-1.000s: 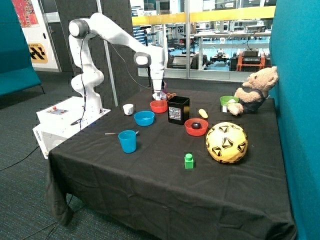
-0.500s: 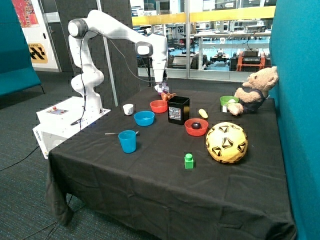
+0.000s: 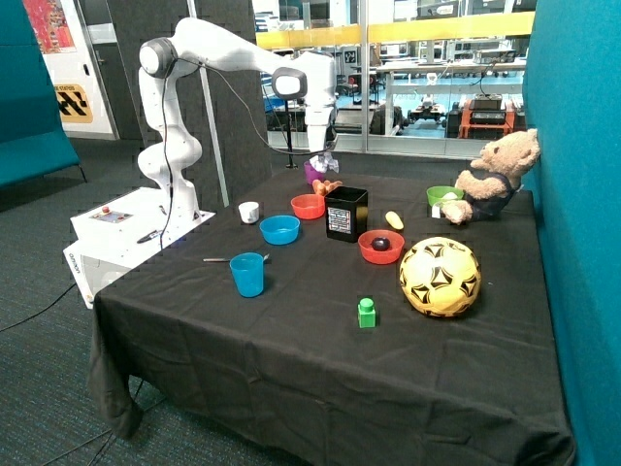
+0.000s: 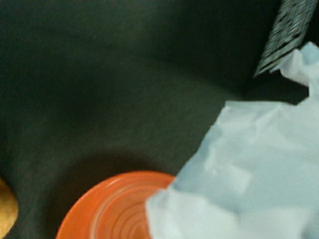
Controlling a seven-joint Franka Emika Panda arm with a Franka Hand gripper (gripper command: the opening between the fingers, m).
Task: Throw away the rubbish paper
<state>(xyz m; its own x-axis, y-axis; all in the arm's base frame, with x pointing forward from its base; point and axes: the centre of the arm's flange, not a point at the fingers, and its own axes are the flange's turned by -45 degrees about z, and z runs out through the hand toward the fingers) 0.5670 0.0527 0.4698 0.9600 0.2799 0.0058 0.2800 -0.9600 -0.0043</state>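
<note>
Carrying the paper (image 4: 249,174) is the step in hand: the jaws (image 3: 324,161) hang in the air above the far side of the desk (image 3: 291,359), over the red bowl (image 3: 308,206) and near the black box (image 3: 345,213), shut on a crumpled white wad. The wrist view confirms it, with the wad filling much of the picture right before the camera and the red bowl's rim (image 4: 114,209) and the dark cloth well below it.

No plain bin shows in either view. The black box, open at the top and bearing a label, is the likeliest place for rubbish, though that is a judgement. The next move then calls for bringing the wad sideways over the box's mouth, lowering enough that it cannot bounce off the rim, and only then parting the jaws. The bowl and the small orange things beside it sit close under the path, so height should be kept until the wad is over the box.

The wad is an irregular lump with no clear long axis. It hangs below the jaws, its ragged edges splaying downward towards the desk.
</note>
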